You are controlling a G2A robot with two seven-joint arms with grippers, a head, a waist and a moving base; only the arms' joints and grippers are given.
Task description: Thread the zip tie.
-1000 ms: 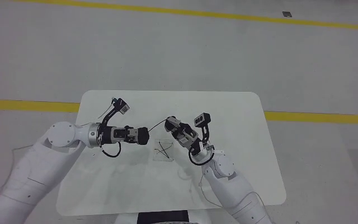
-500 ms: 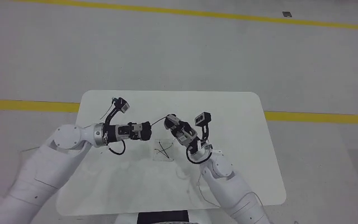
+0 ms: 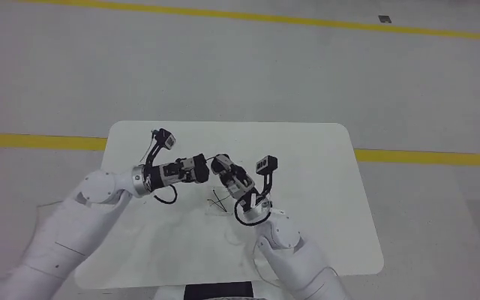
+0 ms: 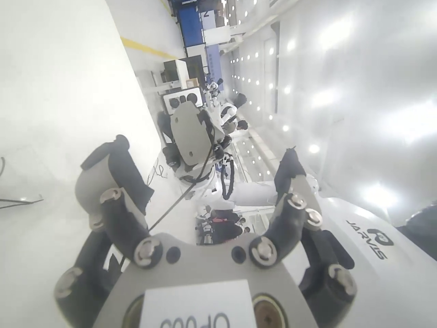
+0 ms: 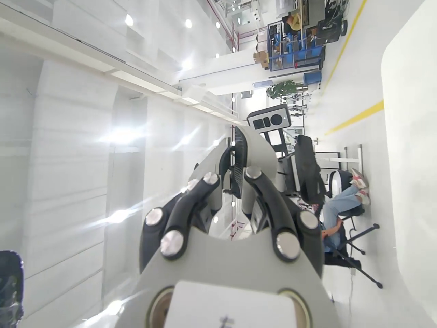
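A thin black zip tie [image 4: 177,199] runs from the base of my left gripper [image 4: 204,146] up to my right gripper [image 4: 191,134]. In the left wrist view the left gripper stands open, its two fingers spread on either side of the tie. The right gripper [image 5: 235,145] is shut, and the tie's far end leads into its closed fingertips. In the top view the two grippers, left [image 3: 201,166] and right [image 3: 221,165], face each other almost tip to tip above the middle of the white table [image 3: 315,150].
Loose black zip ties [image 3: 218,200] lie crossed on the table just in front of the grippers, and their ends [image 4: 20,201] appear in the left wrist view. The table's right half is bare. A yellow floor line [image 3: 420,156] runs behind the table.
My left gripper has moved to the right and a little away from me, closing the gap to the right gripper. The right gripper has shifted slightly left toward it.
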